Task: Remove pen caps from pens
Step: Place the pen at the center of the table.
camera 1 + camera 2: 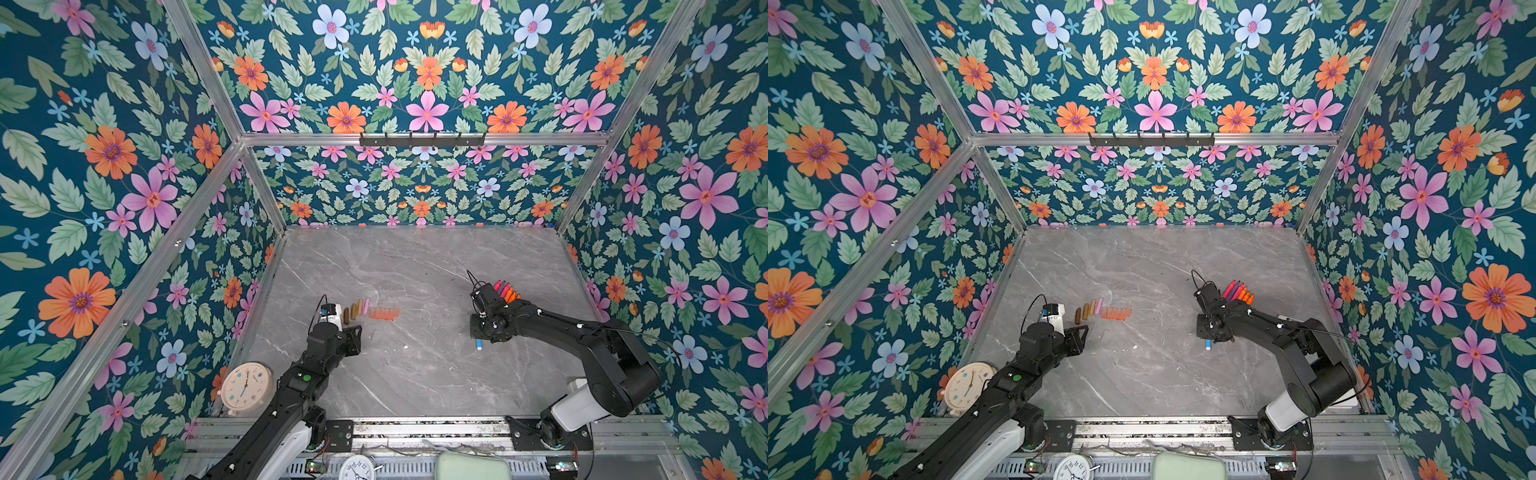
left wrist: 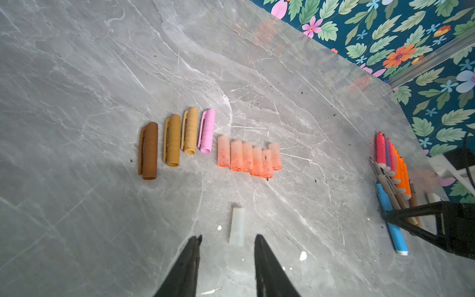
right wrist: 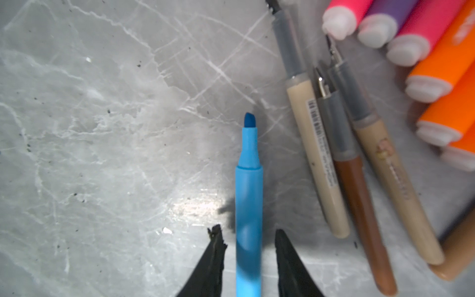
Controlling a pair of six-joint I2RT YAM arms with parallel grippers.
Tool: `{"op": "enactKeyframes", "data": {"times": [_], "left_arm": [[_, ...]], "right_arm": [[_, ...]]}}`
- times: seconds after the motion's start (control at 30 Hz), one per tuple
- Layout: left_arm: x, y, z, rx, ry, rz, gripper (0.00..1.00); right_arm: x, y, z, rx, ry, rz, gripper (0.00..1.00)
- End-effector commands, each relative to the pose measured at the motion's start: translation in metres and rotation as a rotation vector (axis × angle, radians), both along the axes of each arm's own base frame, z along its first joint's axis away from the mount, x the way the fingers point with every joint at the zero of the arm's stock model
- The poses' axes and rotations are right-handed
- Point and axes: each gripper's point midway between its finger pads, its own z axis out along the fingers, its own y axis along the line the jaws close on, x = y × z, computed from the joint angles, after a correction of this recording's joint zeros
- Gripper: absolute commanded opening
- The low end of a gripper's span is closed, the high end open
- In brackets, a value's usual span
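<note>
Blue pen (image 3: 248, 192) (uncapped) inside released right end effector (image 3: 248, 228); left end effector (image 2: 227, 237) also released.

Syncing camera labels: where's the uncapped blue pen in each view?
Top view: blue pen on the table, poking out below the right arm's wrist.
Top view: same spot.
Left wrist: far across the table, partly behind the right arm, beside the orange pens.
Right wrist: close up, between the open right claw's fingers, tip pointing away.
Landmark: those orange pens, in all views.
</note>
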Motion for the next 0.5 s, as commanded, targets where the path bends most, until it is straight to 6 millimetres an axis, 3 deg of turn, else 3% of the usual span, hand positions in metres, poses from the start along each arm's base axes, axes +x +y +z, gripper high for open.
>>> {"op": "enactKeyframes", "data": {"times": [0.0,0.23,0.47], "left_arm": [[0.003,-0.001,0.007,-0.002,-0.026,-0.002,0.38],[0.003,-0.001,0.006,-0.002,-0.026,-0.001,0.38],[0.002,0.003,0.015,-0.011,-0.06,0.013,0.38]], "right_arm": [[-0.003,-0.006,0.001,-0.029,0.001,-0.001,0.32],[-0.003,-0.006,0.014,-0.015,-0.029,0.001,0.32],[0.002,-0.019,0.073,0.004,-0.229,-0.013,0.34]]}}
